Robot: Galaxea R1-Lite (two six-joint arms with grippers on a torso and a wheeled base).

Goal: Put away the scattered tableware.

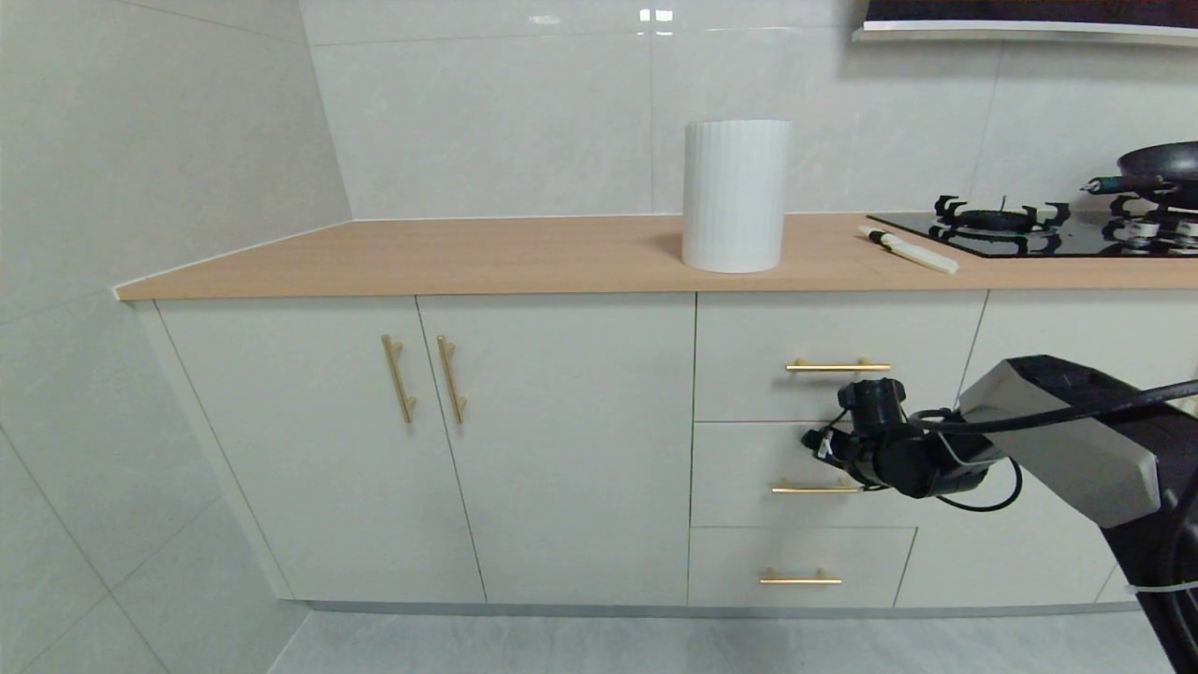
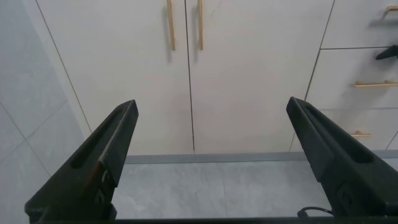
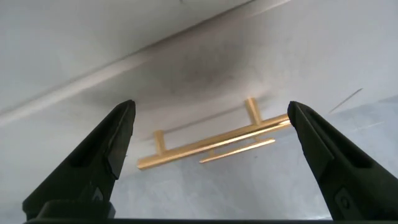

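Matt wood-grain countertop [image 1: 468, 253], shiny brass-coloured handles [image 1: 838, 366]

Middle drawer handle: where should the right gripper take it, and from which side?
Grip the middle drawer handle on its bare bar midway between the two posts, coming straight in from the front. The bar stands off the drawer front, leaving room behind. The open right gripper seems to span along the bar, so a quarter turn first would probably help.

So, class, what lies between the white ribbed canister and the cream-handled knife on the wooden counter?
Head view: only bare wooden counter between the white ribbed canister and cream-handled knife.
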